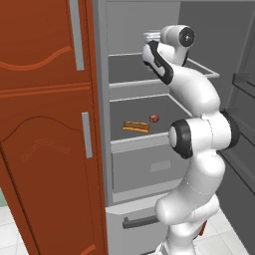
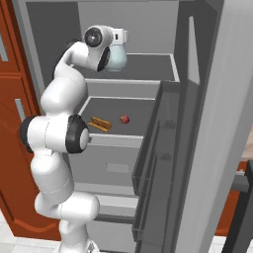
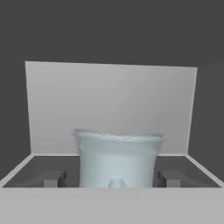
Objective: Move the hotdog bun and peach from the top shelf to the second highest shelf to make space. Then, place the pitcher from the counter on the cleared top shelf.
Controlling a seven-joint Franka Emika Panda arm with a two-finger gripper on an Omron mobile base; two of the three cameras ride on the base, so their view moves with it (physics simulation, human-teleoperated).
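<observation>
Standing on the grey top shelf [image 2: 148, 66] of the fridge, the pale blue-grey translucent glass pitcher [image 3: 117, 159] sits between the gripper [image 3: 114, 179] fingers, which look spread with a gap either side. Below that shelf lie the tan hotdog bun [image 1: 136, 126] and small red peach [image 1: 154, 118]. Glass likely handles heavy, rigid, slick and breakable; grip the bulbous body.
</observation>
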